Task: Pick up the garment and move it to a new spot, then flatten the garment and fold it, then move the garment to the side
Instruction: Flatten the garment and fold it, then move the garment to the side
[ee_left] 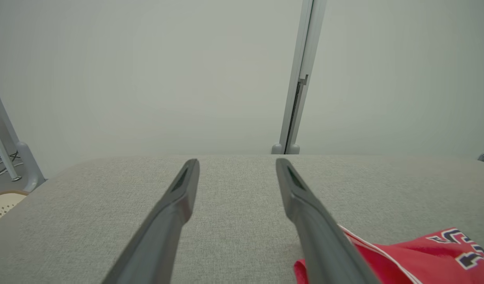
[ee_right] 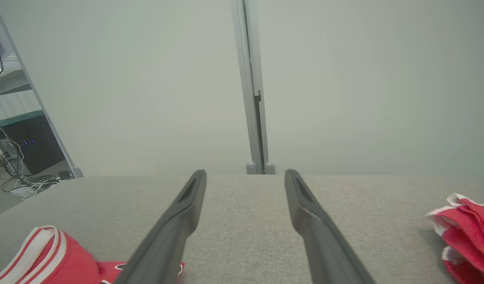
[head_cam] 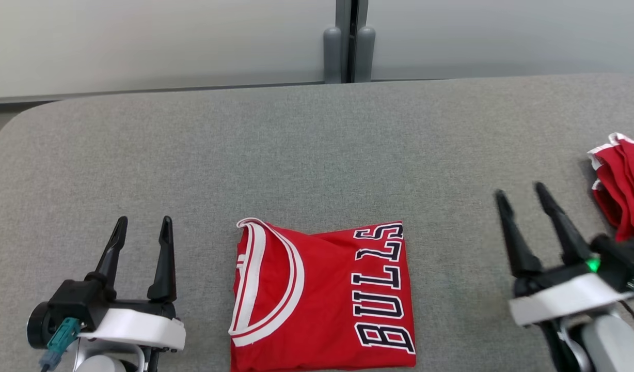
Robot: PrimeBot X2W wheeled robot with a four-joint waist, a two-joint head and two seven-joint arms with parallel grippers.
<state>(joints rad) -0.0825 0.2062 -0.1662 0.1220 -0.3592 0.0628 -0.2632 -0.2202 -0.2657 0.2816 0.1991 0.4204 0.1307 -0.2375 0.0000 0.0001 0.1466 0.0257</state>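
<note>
A red jersey [head_cam: 322, 297] with white trim and "BULLS" lettering lies folded into a neat rectangle at the front middle of the grey padded table [head_cam: 317, 155]. Its edge shows in the left wrist view [ee_left: 415, 256] and its collar in the right wrist view [ee_right: 49, 256]. My left gripper [head_cam: 143, 230] hovers open to the left of the jersey, apart from it, holding nothing. My right gripper [head_cam: 521, 194] hovers open to the right of the jersey, fingers empty. In the wrist views the left gripper [ee_left: 237, 163] and the right gripper [ee_right: 245, 175] both point at bare table.
A second red and white garment [head_cam: 621, 183] lies folded at the table's right edge, close to my right gripper, also seen as a red bundle [ee_right: 466, 228]. A grey wall with a vertical post [head_cam: 349, 41] stands behind the table. A rack and cables [ee_right: 17, 173] stand left.
</note>
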